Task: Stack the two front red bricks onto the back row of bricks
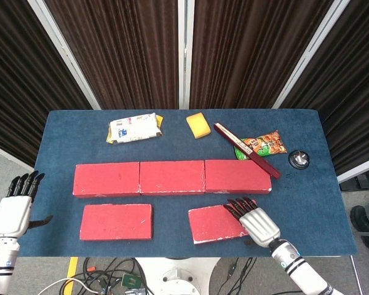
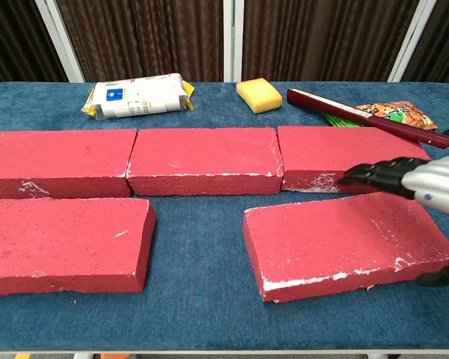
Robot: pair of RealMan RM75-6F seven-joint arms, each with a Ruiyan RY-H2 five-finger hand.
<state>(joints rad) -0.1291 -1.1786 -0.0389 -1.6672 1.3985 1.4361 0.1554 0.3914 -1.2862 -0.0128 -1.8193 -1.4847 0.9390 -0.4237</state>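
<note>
Three red bricks form the back row: left (image 1: pixel 106 179), middle (image 1: pixel 172 177) and right (image 1: pixel 237 176). Two more red bricks lie in front: the front left brick (image 1: pixel 116 221) and the front right brick (image 1: pixel 215 221), which is slightly skewed. My right hand (image 1: pixel 253 220) hovers open over the right end of the front right brick (image 2: pixel 344 243), fingers stretched toward the back row and thumb (image 2: pixel 443 278) hanging off the brick's front edge; it shows in the chest view too (image 2: pixel 411 183). My left hand (image 1: pixel 13 209) is open beside the table's left edge, apart from every brick.
Along the back of the blue table (image 1: pixel 61 135) lie a white packet (image 1: pixel 133 128), a yellow sponge (image 1: pixel 198 125), a dark red stick (image 1: pixel 246 150), a snack bag (image 1: pixel 265 144) and a small black round object (image 1: pixel 298 159).
</note>
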